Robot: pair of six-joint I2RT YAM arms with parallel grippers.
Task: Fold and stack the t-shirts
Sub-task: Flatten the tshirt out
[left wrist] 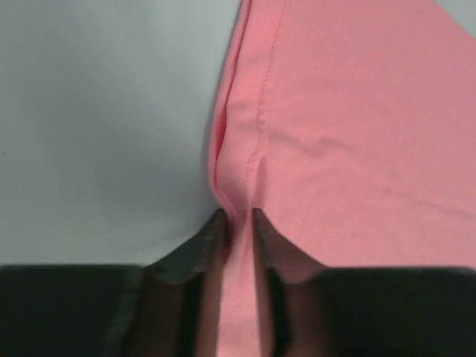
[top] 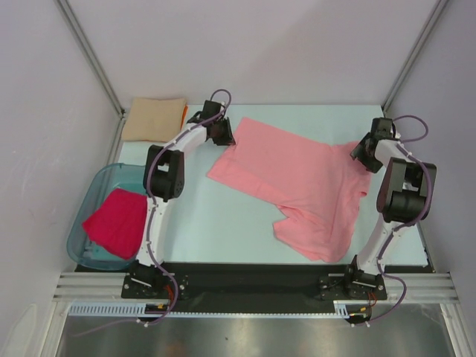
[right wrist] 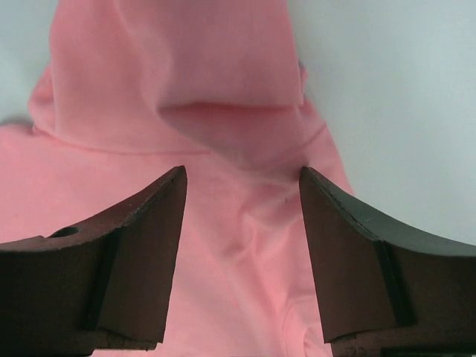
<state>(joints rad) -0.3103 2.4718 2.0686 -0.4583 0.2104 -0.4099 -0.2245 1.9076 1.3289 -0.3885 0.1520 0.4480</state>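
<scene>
Top external view shows a pink shirt (top: 297,178) lying spread out and mostly flat on the pale worktop (top: 223,223). It reaches from the middle toward the right edge and lies at an angle to the edges. One sleeve points to the right edge and the other to the near edge.

The left gripper (top: 223,137) is at the left side of this shirt, toward the far edge of the worktop. In the left wrist view its two fingers (left wrist: 195,253) stand very near each other with a narrow ridge of the pink hem pressed between them, so the hem is pinched there. The cloth rises in a small fold just in front of the fingertips.

The right gripper (top: 363,158) is at the right side of the shirt, close to the right edge of the worktop. In the right wrist view its fingers (right wrist: 134,245) are wide apart and grasp nothing. The pink sleeve lies below and between them, with a soft crease across it.

A folded tan shirt (top: 152,119) rests in the far left corner of the worktop, well apart from the pink one. A translucent teal tub (top: 93,182) stands at the left edge near the left arm's base, and a crimson shirt (top: 117,217) lies inside it.
</scene>
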